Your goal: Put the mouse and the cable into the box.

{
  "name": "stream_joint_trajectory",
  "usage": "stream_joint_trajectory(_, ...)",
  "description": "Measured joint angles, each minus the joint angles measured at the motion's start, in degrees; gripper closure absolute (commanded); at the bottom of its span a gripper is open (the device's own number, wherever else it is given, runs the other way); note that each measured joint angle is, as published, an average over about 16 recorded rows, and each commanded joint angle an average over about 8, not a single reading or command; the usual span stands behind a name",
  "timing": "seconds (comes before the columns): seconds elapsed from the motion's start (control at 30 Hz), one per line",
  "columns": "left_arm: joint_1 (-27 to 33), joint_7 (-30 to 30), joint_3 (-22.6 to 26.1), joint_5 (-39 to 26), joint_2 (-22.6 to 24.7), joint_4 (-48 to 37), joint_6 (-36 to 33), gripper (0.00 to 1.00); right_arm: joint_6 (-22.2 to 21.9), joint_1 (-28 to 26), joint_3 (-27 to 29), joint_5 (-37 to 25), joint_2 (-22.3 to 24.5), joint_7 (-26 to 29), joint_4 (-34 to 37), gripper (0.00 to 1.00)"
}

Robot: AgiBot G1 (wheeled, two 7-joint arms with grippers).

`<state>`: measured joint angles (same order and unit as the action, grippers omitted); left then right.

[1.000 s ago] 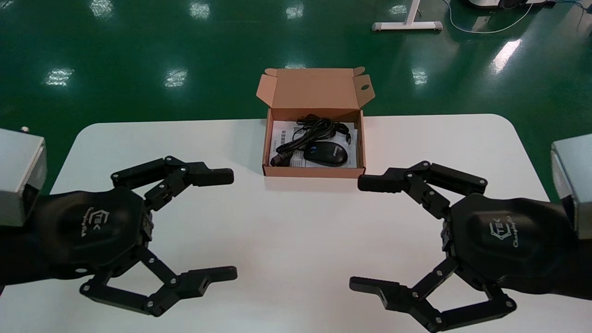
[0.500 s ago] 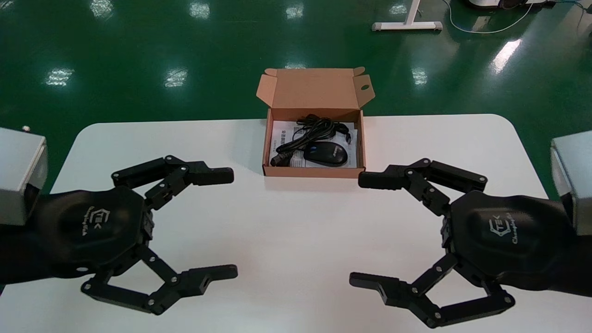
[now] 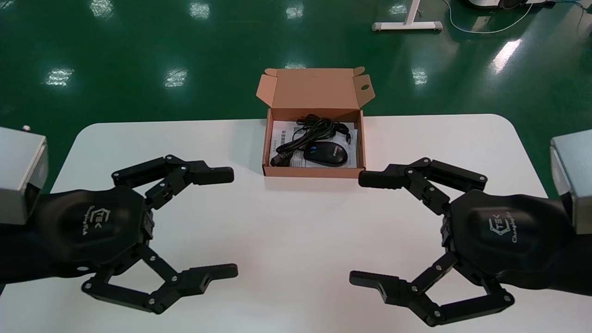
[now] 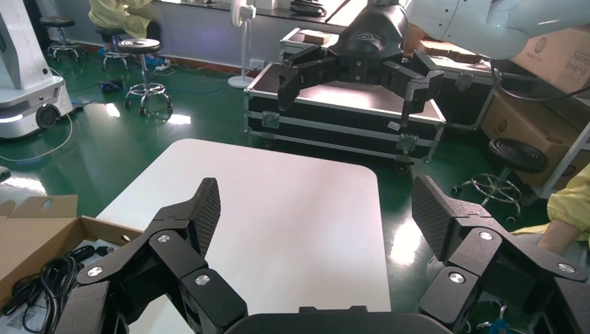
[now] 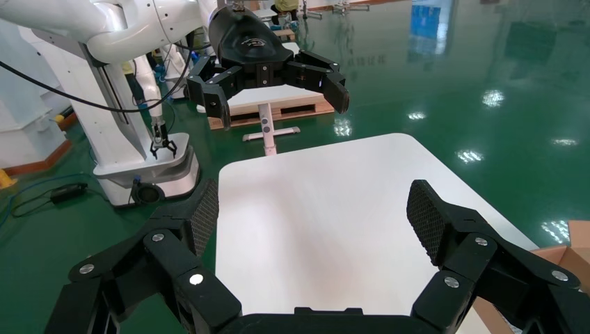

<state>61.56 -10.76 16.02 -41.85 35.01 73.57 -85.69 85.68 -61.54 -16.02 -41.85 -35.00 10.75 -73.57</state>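
Left claw point(image 3: 233, 223), right claw point(image 3: 356, 229); mouse point(image 3: 326, 154) apparently near centre

Head camera looks down; wrist cameras face each other across table point(image 3: 296, 231).

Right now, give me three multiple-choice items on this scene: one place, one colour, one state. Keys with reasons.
1. Where does the mouse lie relative to the box?
A) in front of it
B) inside it
C) behind it

2. What colour is the cable?
A) white
B) black
C) red

3. How do the left gripper and right gripper stand?
A) both open and empty
B) both shut
C) one holds the mouse

Key:
1 B: the mouse rests on the leaflet within the box walls.
2 B: the coil beside the mouse is black.
3 A: both hover over the table, fingers spread, nothing between them.
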Motion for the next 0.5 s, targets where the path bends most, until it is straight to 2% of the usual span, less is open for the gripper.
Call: stream_joint_trajectory(0.5,0.0,0.0,0.0,0.0,0.0,0.0,0.0,0.00,0.0,0.0,0.0,0.0,0.0,0.0,0.1,0.00)
